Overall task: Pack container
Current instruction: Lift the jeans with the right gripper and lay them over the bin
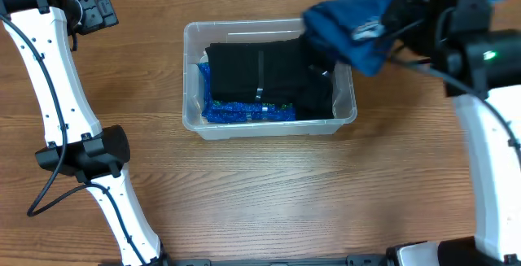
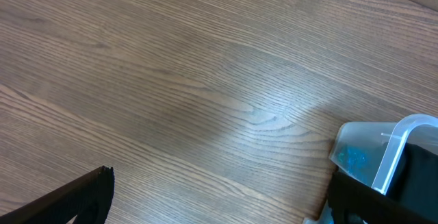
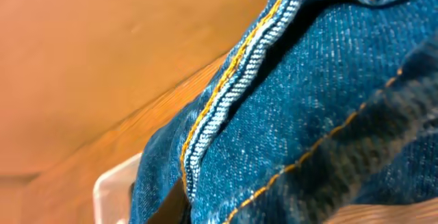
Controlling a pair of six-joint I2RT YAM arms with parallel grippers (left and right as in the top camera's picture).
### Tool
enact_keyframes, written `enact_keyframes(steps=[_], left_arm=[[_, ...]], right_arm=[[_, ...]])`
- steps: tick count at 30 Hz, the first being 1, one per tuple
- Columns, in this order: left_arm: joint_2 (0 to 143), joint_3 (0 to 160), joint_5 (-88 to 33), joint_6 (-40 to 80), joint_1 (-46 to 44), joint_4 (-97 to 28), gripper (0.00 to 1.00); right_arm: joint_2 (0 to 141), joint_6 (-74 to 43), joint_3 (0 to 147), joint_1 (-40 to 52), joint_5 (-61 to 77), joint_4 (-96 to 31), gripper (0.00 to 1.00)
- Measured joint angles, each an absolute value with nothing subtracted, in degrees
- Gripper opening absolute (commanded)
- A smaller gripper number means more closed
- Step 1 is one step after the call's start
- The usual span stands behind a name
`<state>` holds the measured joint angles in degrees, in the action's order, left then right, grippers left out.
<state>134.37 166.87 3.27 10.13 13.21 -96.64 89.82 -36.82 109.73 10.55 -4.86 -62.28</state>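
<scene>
Jeans [image 1: 348, 20] x1 gripped in R end effector [image 1: 400, 10]; L end effector [image 1: 99, 10] apart; container [image 1: 269, 128] x1.

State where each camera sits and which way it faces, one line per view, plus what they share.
Overhead: above the table, facing straight down on the bin; left arm and right arm show, the right holding jeans.
Left wrist: on the left arm, facing down at table and a bin corner; own fingers spread at the bottom.
Right wrist: on the right arm, close against the jeans, bin rim below; fingers unclear.
Shared: all show the bin.
</scene>
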Motion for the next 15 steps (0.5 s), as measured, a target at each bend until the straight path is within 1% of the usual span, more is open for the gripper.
enact_keyframes(steps=[4,7,11,15], left_arm=[[134.37,166.87,3.27,10.13,13.21,-96.62,1.00],[134.37,166.87,3.27,10.15,13.21,-96.62,1.00],[134.37,166.87,3.27,10.13,13.21,-96.64,1.00],[134.37,166.87,3.27,10.13,13.21,-96.62,1.00]], right_arm=[[89.73,-43.40,109.82,24.08,-14.04,-62.65,0.04],[90.24,-52.23,109.82,35.24,-23.55,-61.80,0.04],[95.70,-58.52,110.37,41.34,-31.24,-57.17,0.04],[104.47,-60.95,110.34,41.76,-33.74,-53.08,0.04]])
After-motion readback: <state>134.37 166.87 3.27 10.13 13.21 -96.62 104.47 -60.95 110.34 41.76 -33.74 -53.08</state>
